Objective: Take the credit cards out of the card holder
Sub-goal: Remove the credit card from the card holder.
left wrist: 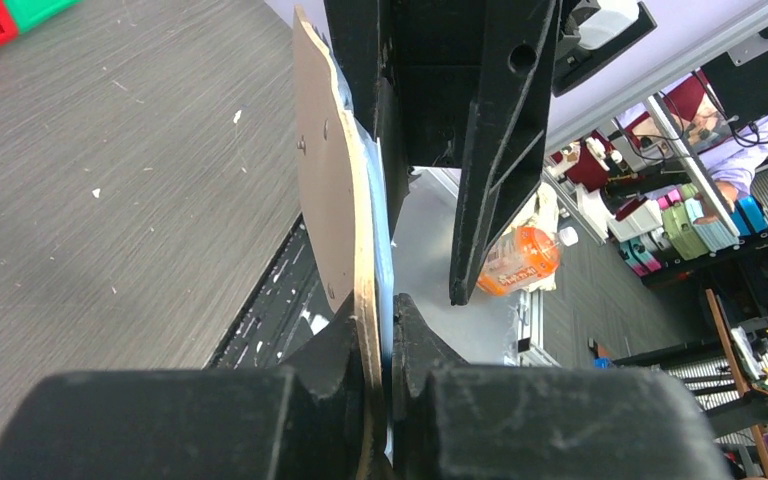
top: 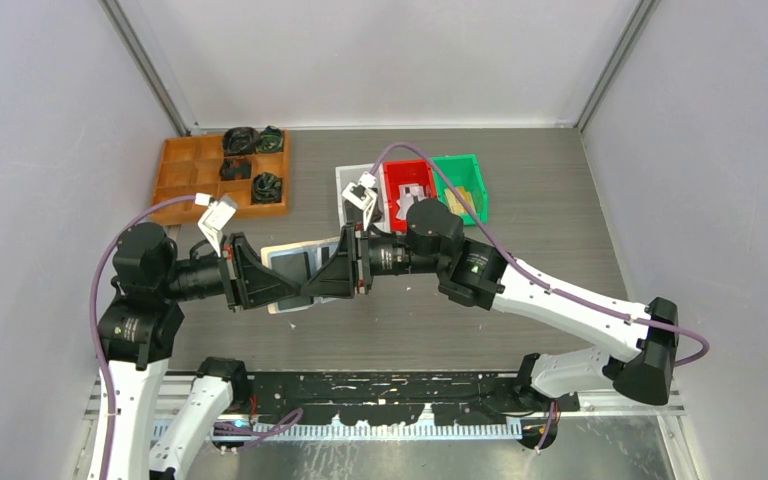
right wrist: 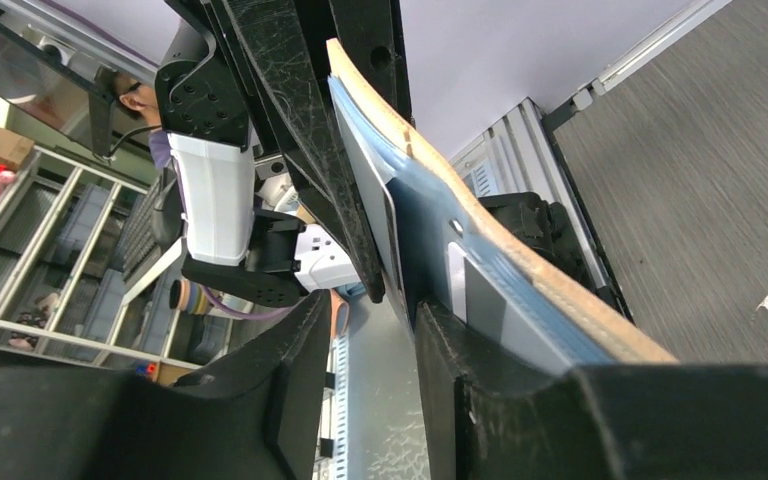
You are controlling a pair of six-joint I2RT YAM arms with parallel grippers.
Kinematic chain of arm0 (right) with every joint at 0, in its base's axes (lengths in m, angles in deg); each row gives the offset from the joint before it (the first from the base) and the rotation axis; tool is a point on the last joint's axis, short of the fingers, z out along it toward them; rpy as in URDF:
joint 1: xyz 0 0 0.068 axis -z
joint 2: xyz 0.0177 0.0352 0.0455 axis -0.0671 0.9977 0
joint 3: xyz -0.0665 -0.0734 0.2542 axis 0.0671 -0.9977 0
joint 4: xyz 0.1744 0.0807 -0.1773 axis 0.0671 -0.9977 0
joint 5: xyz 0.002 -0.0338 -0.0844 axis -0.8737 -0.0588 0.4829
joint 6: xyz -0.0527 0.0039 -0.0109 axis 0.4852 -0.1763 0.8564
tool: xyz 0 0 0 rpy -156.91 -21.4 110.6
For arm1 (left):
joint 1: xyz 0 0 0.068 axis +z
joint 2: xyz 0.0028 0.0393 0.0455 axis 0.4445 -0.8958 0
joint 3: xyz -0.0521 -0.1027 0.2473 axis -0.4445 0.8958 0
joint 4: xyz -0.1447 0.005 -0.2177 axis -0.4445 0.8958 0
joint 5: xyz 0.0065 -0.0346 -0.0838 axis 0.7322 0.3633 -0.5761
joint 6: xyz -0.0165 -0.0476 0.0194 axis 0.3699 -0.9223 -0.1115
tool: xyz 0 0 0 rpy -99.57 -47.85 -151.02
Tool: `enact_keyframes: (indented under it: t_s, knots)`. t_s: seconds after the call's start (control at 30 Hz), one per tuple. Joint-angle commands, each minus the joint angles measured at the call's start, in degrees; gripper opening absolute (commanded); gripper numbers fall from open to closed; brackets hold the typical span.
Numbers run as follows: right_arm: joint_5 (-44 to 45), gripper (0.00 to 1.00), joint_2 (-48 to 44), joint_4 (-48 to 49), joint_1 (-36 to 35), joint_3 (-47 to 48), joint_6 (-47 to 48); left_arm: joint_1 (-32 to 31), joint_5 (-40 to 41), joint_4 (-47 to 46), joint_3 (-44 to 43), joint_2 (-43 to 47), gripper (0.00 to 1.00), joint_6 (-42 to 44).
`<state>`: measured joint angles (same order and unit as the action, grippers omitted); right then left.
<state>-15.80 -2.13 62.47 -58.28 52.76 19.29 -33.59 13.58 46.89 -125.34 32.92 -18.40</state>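
The card holder [top: 295, 264] is held up above the table between both arms, tan outside and pale blue inside. My left gripper [top: 268, 286] is shut on its edge; in the left wrist view [left wrist: 380, 325] the tan and blue layers [left wrist: 332, 180] are pinched between the jaws. My right gripper [top: 326, 276] is open; in the right wrist view [right wrist: 370, 305] one finger [right wrist: 440, 350] lies against the holder's blue pockets [right wrist: 425, 215] and the gap between the jaws is empty. A grey credit card [right wrist: 495, 318] sits in a pocket beside that finger.
A wooden compartment tray [top: 185, 175] with black lumps [top: 242, 140] stands at the back left. A red bin [top: 407, 190], a green bin [top: 463, 185] and a pale tray [top: 350, 180] stand at the back centre. The right gripper's fingers [left wrist: 480, 150] show in the left wrist view.
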Motion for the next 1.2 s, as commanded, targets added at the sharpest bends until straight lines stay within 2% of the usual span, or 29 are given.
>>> enact_keyframes:
  t_s: [0.0, 0.13, 0.27, 0.43, 0.53, 0.67, 0.8, 0.9, 1.0, 1.17]
  knots:
    - [-1.6, 0.39, 0.6, 9.2, 0.3, 2.0, -2.9, 0.0, -2.5, -3.9, -0.1, 0.8, 0.0, -0.9]
    - [-1.3, 0.25, 0.3, 12.2, 0.4, 0.8, -4.4, 0.0, -3.1, -4.2, 0.3, 0.9, 0.0, -0.9]
    - [-0.4, 0.1, -1.3, 15.7, 1.1, -1.9, -6.4, 0.0, -4.2, -4.5, 0.5, 1.2, 0.1, -1.2]
    - [0.7, 0.02, -3.2, 18.2, 1.7, -5.1, -7.4, 0.0, -6.0, -6.6, 0.9, 1.6, 0.19, -3.8]
    - [0.6, 0.01, -3.9, 18.7, 1.8, -6.3, -7.4, 0.0, -6.3, -8.9, 1.1, 1.4, 0.24, -6.9]
    - [0.9, 0.01, -5.2, 19.7, 1.8, -8.6, -7.4, -0.1, -6.7, -15.9, 2.4, 1.2, 0.24, -14.3]
    - [1.5, 0.01, -6.8, 21.1, 1.8, -11.0, -7.5, 0.0, -6.3, -20.9, 3.0, 0.9, 0.18, -19.7]
    - [1.8, 0.01, -7.1, 21.4, 1.8, -11.6, -7.5, 0.0, -5.3, -22.3, 3.1, 0.8, 0.07, -21.0]
    - [1.0, 0.07, -7.0, 22.4, 1.7, -11.4, -8.1, 0.0, -4.7, -23.3, 3.0, 1.0, 0.0, -21.9]
    - [0.7, 0.2, -7.0, 25.7, 1.8, -10.6, -9.4, 0.0, -4.8, -23.9, 3.1, 1.1, 0.0, -22.4]
